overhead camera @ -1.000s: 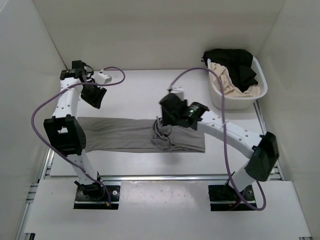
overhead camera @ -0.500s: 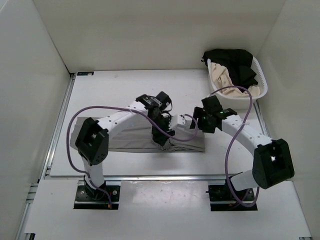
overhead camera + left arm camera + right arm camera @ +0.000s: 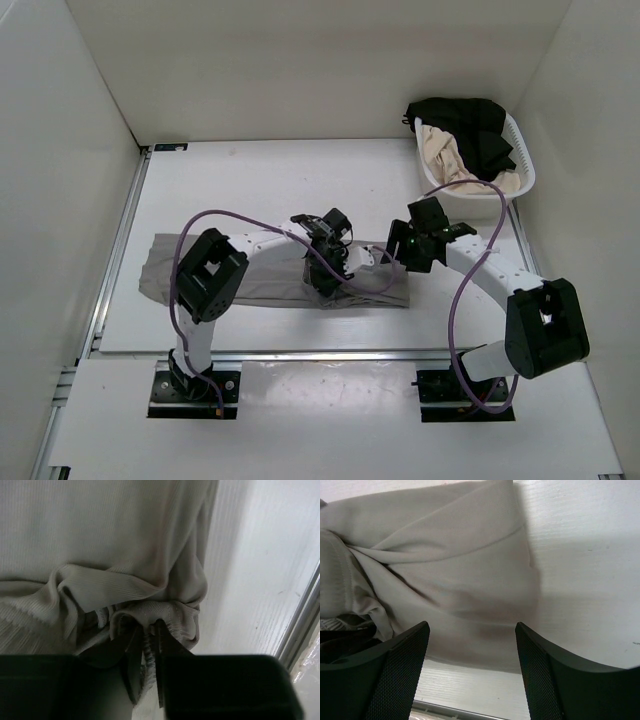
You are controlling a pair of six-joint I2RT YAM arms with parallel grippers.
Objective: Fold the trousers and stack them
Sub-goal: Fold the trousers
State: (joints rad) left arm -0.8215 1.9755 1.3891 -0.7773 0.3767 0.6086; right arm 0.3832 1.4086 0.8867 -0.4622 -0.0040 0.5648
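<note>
The grey trousers (image 3: 268, 286) lie lengthwise across the table, with the bunched waistband end at the right. In the left wrist view my left gripper (image 3: 147, 628) is shut on a ribbed fold of the waistband of the trousers (image 3: 100, 530). From above, the left gripper (image 3: 325, 272) sits low on that bunched part. Just to its right, my right gripper (image 3: 392, 258) hovers over the trousers' right end. In its own view the right gripper (image 3: 472, 627) is wide open above the smooth fabric of the trousers (image 3: 445, 565), with nothing between its fingers.
A white laundry basket (image 3: 470, 203) stands at the back right with a beige garment (image 3: 445, 150) and a black garment (image 3: 465, 120) in it. White walls close in the table on three sides. A metal rail (image 3: 330, 353) runs along the near edge.
My left arm swung from the far left corner to the middle and closed on the bunched waistband. The right arm drew back to the right, off that bunch.
</note>
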